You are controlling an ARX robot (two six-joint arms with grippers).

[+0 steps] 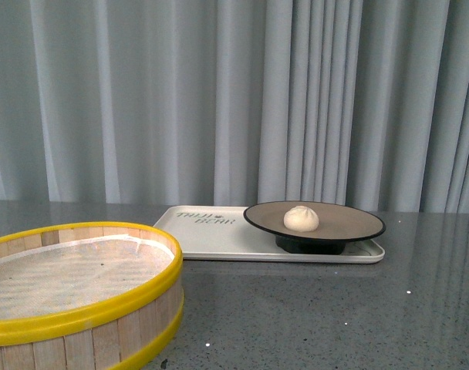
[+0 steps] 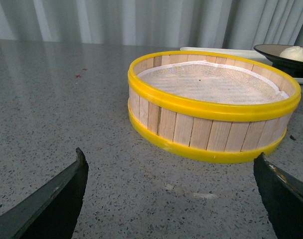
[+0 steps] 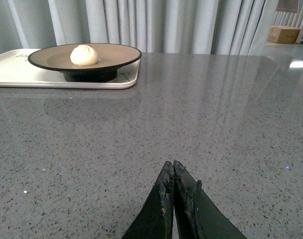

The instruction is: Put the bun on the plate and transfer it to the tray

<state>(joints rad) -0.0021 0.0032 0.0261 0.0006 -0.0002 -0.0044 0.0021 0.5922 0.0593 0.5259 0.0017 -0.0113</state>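
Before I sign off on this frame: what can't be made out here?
- Tray lettering: front view, too small to read; the plate covers the tray's right part.
- Plate foot: front view, mostly hidden under the rim.
- Bun and plate: left wrist view, cut off by the frame edge.
- Steamer basket: front view, cut off at the frame's corner.
- Arms: absent from the front view.

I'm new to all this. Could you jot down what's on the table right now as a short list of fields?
bun: sits on the plate, near its middle
plate: stands on the tray, at its right end
tray: flat on the grey table
steamer basket: near left, empty but for its liner
left pincer: open, holding nothing, facing the basket
right pincer: shut, empty, apart from the tray
task state: looks done
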